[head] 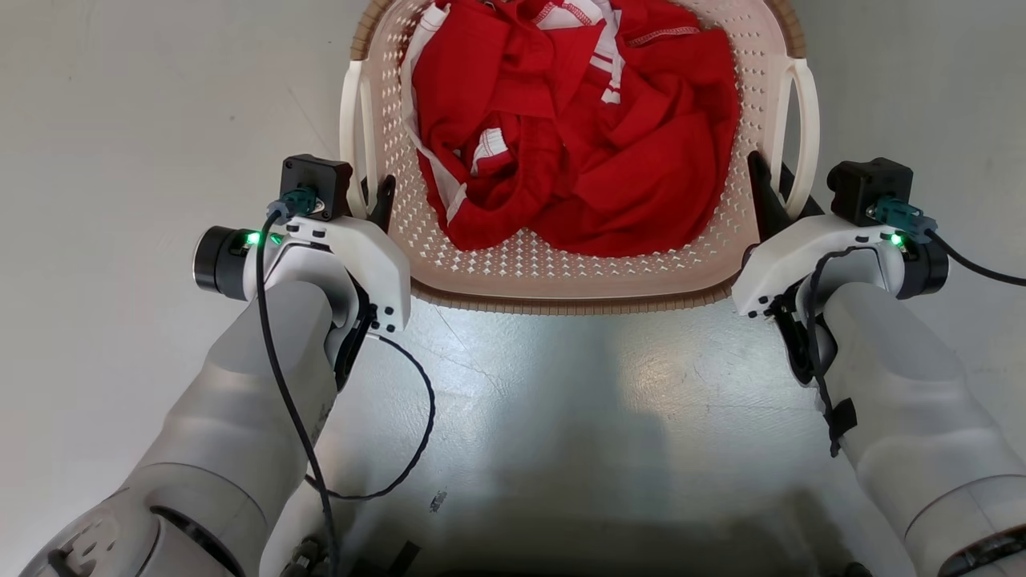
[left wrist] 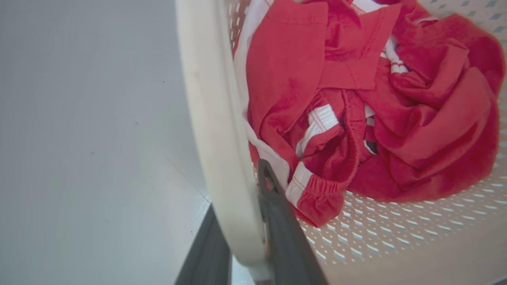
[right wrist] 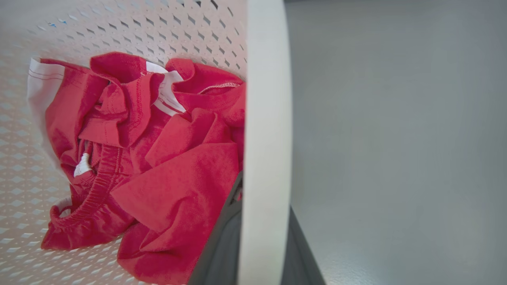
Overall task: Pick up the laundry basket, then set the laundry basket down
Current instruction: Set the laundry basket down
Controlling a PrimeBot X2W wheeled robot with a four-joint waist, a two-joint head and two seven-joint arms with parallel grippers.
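**item:** laundry basket (head: 577,280). small cream plastic tub, rounded-rectangular, walls pierced with rows of little diamond holes, brown woven-look rim.

**position:** held between the robot's two arms, with pale grey glossy floor (head: 120,160) beneath and around the basket. whether its base touches that floor cannot be told.

**fittings:** left loop handle (head: 353,120) and right loop handle (head: 804,120). smooth white plastic straps, thin, bowed outward from the basket's sides.

**contents:** red garments (head: 577,120). soft knit with white trim and a gathered elastic band, crumpled in a loose heap across the basket's bottom.

**left pincer (left wrist: 241,198):** narrow, its two dark fingers clamped either side of the basket's left handle, toward that handle's near end.

**right pincer (right wrist: 263,202):** narrow, clamped likewise on the basket's right handle.

**hazards, as judged:**
- the slick handle plastic may slide through the hard fingers if the load swings.
- both grips sit off mid-span, so the basket's far end could dip and the thin loops could flex or twist.
- unequal arm heights would tilt the basket and shift the heap to one side.
- a tilted set-down would land one corner first and jolt the grips.
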